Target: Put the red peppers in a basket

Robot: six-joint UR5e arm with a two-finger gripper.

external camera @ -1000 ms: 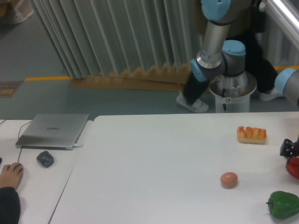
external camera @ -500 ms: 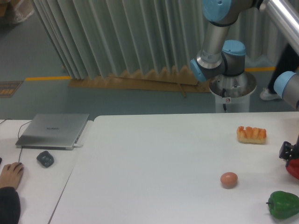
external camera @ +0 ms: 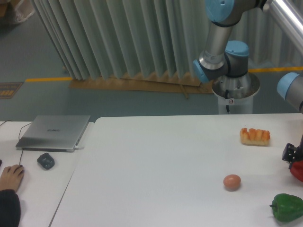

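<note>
A pleated grey curtain (external camera: 109, 38) hangs behind the white table (external camera: 156, 156). The grey-green floor (external camera: 28, 52) carries a yellow line (external camera: 47, 79).

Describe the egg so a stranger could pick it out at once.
On the white table, look toward the right end. The small pinkish-tan egg lies alone in front of the orange bread-like food and left of the glossy green bell pepper; it is the smallest, palest piece.
</note>
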